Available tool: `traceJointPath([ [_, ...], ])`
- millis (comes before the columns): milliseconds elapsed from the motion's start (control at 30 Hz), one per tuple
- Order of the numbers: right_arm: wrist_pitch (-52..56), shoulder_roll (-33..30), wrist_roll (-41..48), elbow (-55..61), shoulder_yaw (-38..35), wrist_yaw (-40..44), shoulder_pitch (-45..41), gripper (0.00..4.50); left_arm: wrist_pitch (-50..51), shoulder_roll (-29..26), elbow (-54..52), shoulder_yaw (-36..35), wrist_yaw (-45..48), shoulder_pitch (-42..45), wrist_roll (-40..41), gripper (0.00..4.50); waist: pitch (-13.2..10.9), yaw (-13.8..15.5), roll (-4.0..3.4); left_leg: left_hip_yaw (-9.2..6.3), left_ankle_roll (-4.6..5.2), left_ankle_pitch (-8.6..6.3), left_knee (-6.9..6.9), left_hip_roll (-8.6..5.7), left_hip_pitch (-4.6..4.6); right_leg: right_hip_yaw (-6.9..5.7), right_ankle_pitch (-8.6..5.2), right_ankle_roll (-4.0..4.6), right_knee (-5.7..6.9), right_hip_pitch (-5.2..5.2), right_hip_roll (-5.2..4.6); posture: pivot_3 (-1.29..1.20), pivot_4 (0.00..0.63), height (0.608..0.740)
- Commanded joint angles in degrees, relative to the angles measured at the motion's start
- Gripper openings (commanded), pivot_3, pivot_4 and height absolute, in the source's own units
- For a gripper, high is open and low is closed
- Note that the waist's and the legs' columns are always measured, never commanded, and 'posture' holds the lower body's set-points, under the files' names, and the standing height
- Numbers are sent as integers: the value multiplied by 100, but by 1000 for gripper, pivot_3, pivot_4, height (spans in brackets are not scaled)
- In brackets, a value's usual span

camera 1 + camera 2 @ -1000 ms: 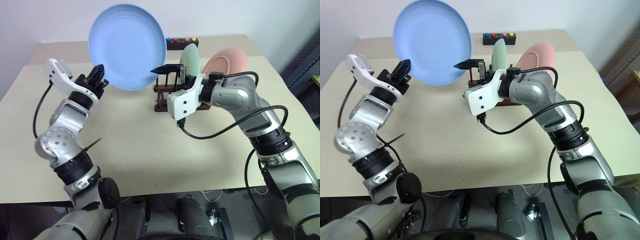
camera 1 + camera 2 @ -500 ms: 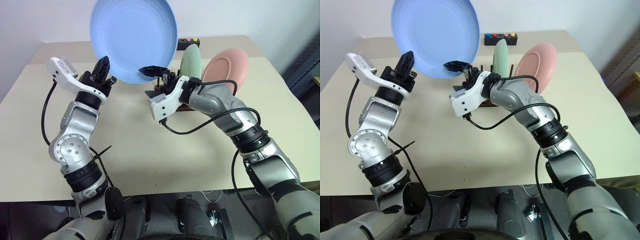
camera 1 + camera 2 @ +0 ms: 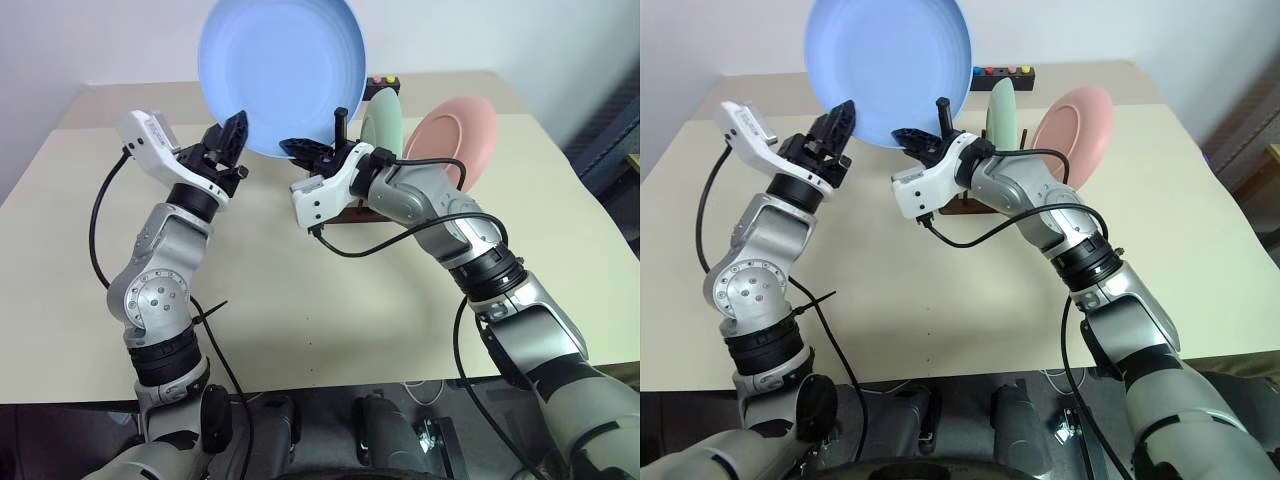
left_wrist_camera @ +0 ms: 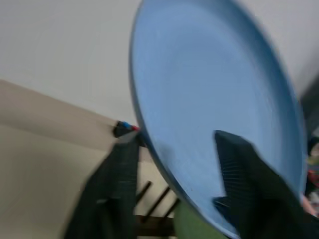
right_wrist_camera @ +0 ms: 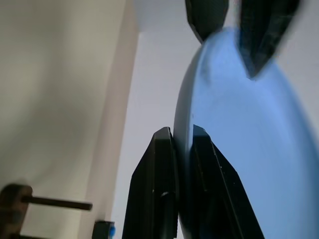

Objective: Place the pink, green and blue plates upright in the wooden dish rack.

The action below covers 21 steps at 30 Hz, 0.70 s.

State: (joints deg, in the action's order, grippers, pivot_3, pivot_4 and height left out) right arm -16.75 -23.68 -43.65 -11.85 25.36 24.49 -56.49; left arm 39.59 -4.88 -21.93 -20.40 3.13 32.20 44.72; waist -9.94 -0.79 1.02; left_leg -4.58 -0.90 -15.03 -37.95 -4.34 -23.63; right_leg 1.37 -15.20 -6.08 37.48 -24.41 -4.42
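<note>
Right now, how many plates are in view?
3. Blue plate in the air, right gripper clamped on its rim; green plate and pink plate upright in the dish rack.

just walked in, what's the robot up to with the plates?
It's handing the blue plate between arms above the table. The right tool is shut on the plate's rim, while the left tool straddles the rim with its fingers apart. The green plate and pink plate already stand in the wooden dish rack.
</note>
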Motion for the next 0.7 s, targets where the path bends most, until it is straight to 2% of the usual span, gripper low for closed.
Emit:
traceJointPath([
  [33,53,-64,81,40,-268,-189,-201,0,-120,-399,54,-279,200,56,280,4060,0,-14,0,0,0,0,1,2,0,0,0,0,0,-1,0,0,150,740],
  [67,76,-69,119,27,-311,-212,-210,0,-117,-528,119,-398,269,40,401,4468,0,-34,0,0,-1,1,3,4,0,1,0,0,1,-3,0,0,150,740],
  [233,255,117,989,100,-869,-156,-485,0,-196,-1689,372,-817,891,-109,452,4468,-2,-39,-3,1,-3,2,12,5,1,5,0,1,0,-10,1,0,150,740],
  [367,670,512,1810,294,-1319,-88,-773,0,-570,-2273,575,-765,1469,-252,174,4468,-2,-27,-3,-1,-3,1,12,4,2,4,0,1,-5,-6,0,0,150,740],
  [433,1226,918,2762,454,-1746,106,-811,0,-497,-2396,534,-652,1668,-397,230,4468,-1,-10,-3,-4,-2,1,12,2,2,2,-1,1,-5,-3,-2,0,150,740],
  [533,2595,1493,4796,914,-2592,628,-959,0,-365,-2701,422,-433,2219,-793,252,4468,-2,-9,-5,-10,-2,1,10,3,3,0,0,2,-6,3,-4,0,150,740],
  [600,3439,1640,5967,1223,-3039,902,-1088,0,-616,-2745,367,-405,2637,-979,275,4468,-4,1,-8,-12,-2,1,10,2,3,-2,0,3,-6,3,-6,0,150,740],
  [700,4665,1747,7468,1305,-3745,732,-1312,0,-842,-2921,392,-326,2891,-1122,19,4468,-6,0,-11,-15,0,0,12,3,2,-5,0,3,-8,3,-8,0,150,740],
])
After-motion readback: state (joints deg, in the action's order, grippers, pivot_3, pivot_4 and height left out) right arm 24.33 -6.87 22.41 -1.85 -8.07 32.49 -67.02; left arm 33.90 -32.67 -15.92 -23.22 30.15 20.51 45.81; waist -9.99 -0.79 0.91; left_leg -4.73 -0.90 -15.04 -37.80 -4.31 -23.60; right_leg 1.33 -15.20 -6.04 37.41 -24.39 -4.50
